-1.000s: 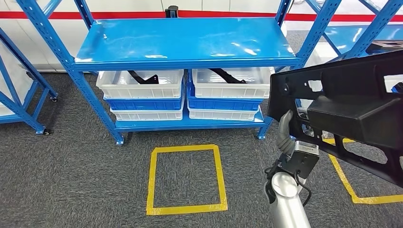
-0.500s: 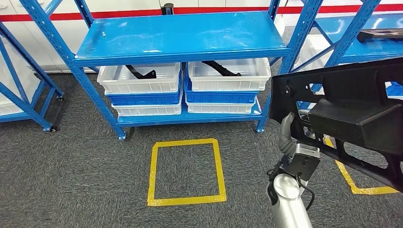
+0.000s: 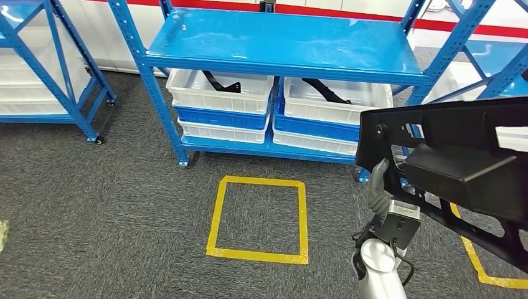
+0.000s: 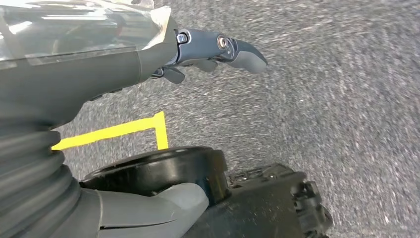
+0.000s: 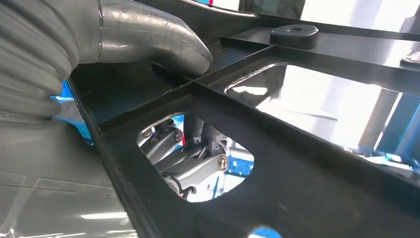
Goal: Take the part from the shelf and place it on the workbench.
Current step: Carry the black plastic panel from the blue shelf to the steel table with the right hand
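A large black plastic part [image 3: 461, 162] with cut-outs hangs at the right of the head view, above the carpet. My right hand [image 3: 377, 187] grips it at its left end. In the right wrist view the thick grey thumb [image 5: 148, 39] presses on the part's ribbed face [image 5: 297, 163], and the darker fingers [image 5: 193, 168] show through a cut-out behind it. My left hand [image 4: 198, 49] hangs over the grey carpet with its fingers stretched out and nothing in them.
A blue shelf rack [image 3: 280, 43] stands ahead, with white and blue bins [image 3: 221, 93] on its lower level holding black parts. A yellow tape square [image 3: 258, 255] marks the carpet in front. Another blue rack [image 3: 62, 56] stands at the left. More yellow tape [image 3: 473, 258] lies at the right.
The whole picture has shifted to the right and tilted, so the camera has turned left. The part stays in my right hand, at the same place in the view.
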You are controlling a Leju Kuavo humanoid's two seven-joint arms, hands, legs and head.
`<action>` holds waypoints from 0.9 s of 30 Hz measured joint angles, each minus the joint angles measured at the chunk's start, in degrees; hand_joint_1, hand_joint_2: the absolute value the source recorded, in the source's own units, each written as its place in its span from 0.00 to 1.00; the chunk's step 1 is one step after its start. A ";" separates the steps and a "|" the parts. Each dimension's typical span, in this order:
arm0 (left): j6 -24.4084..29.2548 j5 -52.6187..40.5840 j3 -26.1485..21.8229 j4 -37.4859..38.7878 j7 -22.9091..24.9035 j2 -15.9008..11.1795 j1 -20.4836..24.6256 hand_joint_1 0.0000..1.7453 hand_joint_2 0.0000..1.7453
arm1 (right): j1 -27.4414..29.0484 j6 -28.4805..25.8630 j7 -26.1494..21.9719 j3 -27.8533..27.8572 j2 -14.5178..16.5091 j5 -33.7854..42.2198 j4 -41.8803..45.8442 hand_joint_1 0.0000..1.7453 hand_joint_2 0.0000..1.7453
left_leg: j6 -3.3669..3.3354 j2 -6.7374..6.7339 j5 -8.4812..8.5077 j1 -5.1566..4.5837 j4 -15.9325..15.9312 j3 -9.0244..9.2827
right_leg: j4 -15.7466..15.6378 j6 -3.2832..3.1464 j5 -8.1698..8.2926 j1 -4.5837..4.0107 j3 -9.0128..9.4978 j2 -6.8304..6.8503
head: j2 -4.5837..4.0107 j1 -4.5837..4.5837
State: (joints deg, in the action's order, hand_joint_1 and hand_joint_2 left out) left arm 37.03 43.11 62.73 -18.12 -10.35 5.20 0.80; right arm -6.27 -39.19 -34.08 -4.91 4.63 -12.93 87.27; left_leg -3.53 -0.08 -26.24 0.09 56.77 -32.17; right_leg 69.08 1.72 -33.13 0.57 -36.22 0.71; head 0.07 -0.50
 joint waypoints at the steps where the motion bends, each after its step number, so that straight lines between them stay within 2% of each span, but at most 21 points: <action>1: 0.00 -0.03 0.04 0.00 0.02 0.00 0.00 0.00 1.00 | 0.23 0.00 -0.03 0.19 -0.03 -0.03 -0.01 1.00 1.00 | -0.08 0.70 0.15 -0.03 0.02 -0.19 | 3.51 0.05 -1.16 0.00 -1.58 -0.29 | 0.00 -0.03; 2: 0.01 -0.08 0.08 0.00 0.06 0.00 0.01 0.00 1.00 | 0.39 0.00 -0.08 0.38 -0.04 -0.08 -0.02 1.00 1.00 | -0.07 1.45 0.29 -0.05 0.05 -0.31 | 5.13 0.30 -1.41 0.01 -2.26 -0.41 | -0.01 -0.02; 3: 0.02 -0.13 0.16 0.00 0.14 0.00 0.03 0.00 1.00 | 0.48 0.00 -0.15 0.55 -0.04 -0.13 -0.04 1.00 1.00 | 0.01 2.21 0.40 -0.05 0.07 -0.34 | 4.12 0.70 -0.63 0.04 -1.70 -0.51 | -0.01 -0.02; 4: 0.04 -0.19 0.31 0.00 0.23 0.00 0.06 0.00 1.00 | 0.50 0.01 -0.25 0.70 -0.04 -0.17 -0.08 1.00 1.00 | 0.13 2.96 0.48 -0.02 0.12 -0.33 | 0.79 1.17 0.96 0.12 -0.04 -0.82 | -0.01 -0.02; 6: 0.11 -0.27 0.68 0.00 0.39 0.00 0.16 0.00 1.00 | 0.51 0.02 -0.48 0.99 -0.12 -0.12 -0.27 1.00 1.00 | 0.45 4.35 0.59 -0.08 0.37 -0.46 | -7.90 1.75 4.20 0.39 4.16 -2.74 | -0.01 0.00; 8: 0.16 -0.31 0.99 0.00 0.46 -0.01 0.22 0.00 1.00 | 0.66 0.03 -0.71 1.21 -0.26 0.13 -0.59 1.00 1.00 | 1.02 5.45 0.81 -0.24 0.63 -0.97 | -11.90 1.56 5.37 0.47 6.05 -4.08 | -0.01 0.05; 10: 0.18 -0.31 1.19 0.01 0.50 -0.04 0.23 0.00 1.00 | 0.78 0.11 -1.14 1.37 -0.37 0.63 -0.94 1.00 1.00 | 1.69 6.36 1.13 -0.25 0.67 -1.47 | -11.92 1.11 5.49 0.48 6.02 -3.36 | 0.00 0.09; 11: 0.19 -0.31 1.27 0.01 0.58 -0.06 0.23 0.00 1.00 | 0.80 0.16 -1.51 1.43 -0.39 0.97 -1.14 1.00 1.00 | 1.98 5.89 0.91 -0.28 0.96 -1.70 | -11.93 0.87 5.62 0.62 5.98 -2.82 | 0.00 0.10; 13: 0.04 -0.29 1.44 0.06 0.76 -0.14 0.26 0.00 1.00 | 0.84 0.21 -2.58 1.55 -0.44 1.75 -1.77 1.00 1.00 | 2.52 3.36 -1.27 -0.36 4.07 -3.08 | -12.10 0.04 5.84 0.99 6.00 -1.60 | 0.00 0.39; 14: -0.21 -0.20 1.54 0.11 0.61 -0.20 0.30 0.00 1.00 | 0.88 0.18 -3.22 1.58 -0.48 2.23 -2.30 1.00 1.00 | 2.79 1.86 -3.20 -0.38 7.30 -4.45 | -12.11 -0.28 5.85 0.95 5.98 -0.89 | 0.00 0.52; 15: -0.64 0.01 1.61 0.20 0.21 -0.26 0.39 0.00 1.00 | 0.94 0.14 -3.78 1.57 -0.55 2.80 -3.00 1.00 1.00 | 3.02 1.16 -5.19 -0.36 11.24 -6.12 | -12.10 -0.58 5.84 0.87 5.93 -0.13 | -0.01 0.66; 16: -1.09 0.31 1.69 0.32 -0.32 -0.31 0.51 0.00 1.00 | 0.98 0.09 -4.17 1.52 -0.62 3.39 -3.80 1.00 1.00 | 3.21 0.96 -6.65 -0.34 14.77 -7.52 | -12.09 -0.70 5.82 0.80 5.88 0.72 | -0.01 0.67; 17: -1.51 0.64 1.77 0.46 -0.83 -0.34 0.63 0.00 1.00 | 0.99 0.06 -4.40 1.45 -0.67 3.92 -4.61 1.00 1.00 | 3.34 0.94 -7.21 -0.33 16.82 -8.15 | -12.08 -0.77 5.82 0.77 5.85 1.58 | -0.01 0.67; 18: -1.86 0.89 1.89 0.61 -1.14 -0.34 0.70 0.00 1.00 | 0.96 0.04 -4.46 1.37 -0.72 4.33 -5.33 1.00 1.00 | 3.41 0.76 -6.66 -0.30 16.64 -7.67 | -12.07 -0.81 5.83 0.75 5.84 2.41 | -0.01 0.67; 19: -2.14 1.06 2.07 0.76 -1.28 -0.36 0.71 0.00 1.00 | 0.86 0.05 -4.48 1.26 -0.78 4.59 -5.95 1.00 1.00 | 3.42 0.32 -5.19 -0.22 14.15 -6.07 | -12.06 -0.80 5.82 0.76 5.86 3.15 | 0.00 0.67; 21: -3.10 1.50 2.47 1.03 -1.44 -0.40 0.55 0.00 1.00 | 0.39 0.07 -4.50 0.95 -1.02 5.24 -7.07 1.00 1.00 | 3.32 -2.56 -2.01 -0.29 6.04 -1.62 | -12.01 -0.70 5.78 0.50 5.91 4.36 | 0.00 0.70; 23: -4.37 2.19 2.74 1.22 -1.73 -0.48 0.33 0.00 1.00 | -0.11 0.06 -4.52 0.50 -1.52 6.09 -7.99 1.00 1.00 | 2.69 -4.82 -0.88 -0.66 1.37 0.38 | -11.94 -0.43 5.76 -0.05 5.80 5.51 | 0.00 0.72; 24: -4.94 2.47 2.84 1.26 -1.91 -0.53 0.21 0.00 1.00 | -0.24 0.05 -4.52 0.22 -1.80 6.45 -8.30 1.00 1.00 | 2.26 -4.83 -0.99 -0.94 0.98 0.23 | -11.95 -0.22 5.77 -0.28 5.76 6.19 | 0.00 0.74; 25: -5.34 2.69 2.92 1.28 -2.09 -0.58 0.14 0.00 1.00 | -0.30 0.04 -4.52 -0.10 -2.04 6.68 -8.52 1.00 1.00 | 1.71 -3.97 -0.79 -1.00 0.89 -0.03 | -12.00 0.03 5.77 -0.32 5.83 6.99 | 0.00 0.73; 26: -5.64 2.85 3.01 1.29 -2.22 -0.61 0.08 0.00 1.00 | -0.32 0.04 -4.53 -0.45 -2.23 6.80 -8.66 1.00 1.00 | 1.25 -3.20 -0.56 -0.95 0.71 -0.08 | -11.89 0.37 5.61 -0.29 5.80 7.16 | 0.00 0.72; 27: -5.79 2.99 3.09 1.28 -2.34 -0.63 0.04 0.00 1.00 | -0.30 0.04 -4.54 -0.78 -2.44 6.80 -8.74 1.00 1.00 | 0.77 -2.46 -0.26 -0.82 0.52 -0.08 | -11.18 0.57 5.07 -0.19 5.53 6.20 | 0.00 0.73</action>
State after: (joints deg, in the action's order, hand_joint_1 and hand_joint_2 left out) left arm 31.24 46.10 65.82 -16.84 -12.70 4.57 0.85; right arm -6.57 -39.15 -38.61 -5.69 2.20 -6.13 78.53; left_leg -2.75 -2.54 -26.50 -0.72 57.29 -32.25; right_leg 57.90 2.29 -28.06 0.38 -30.69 6.90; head 0.07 0.23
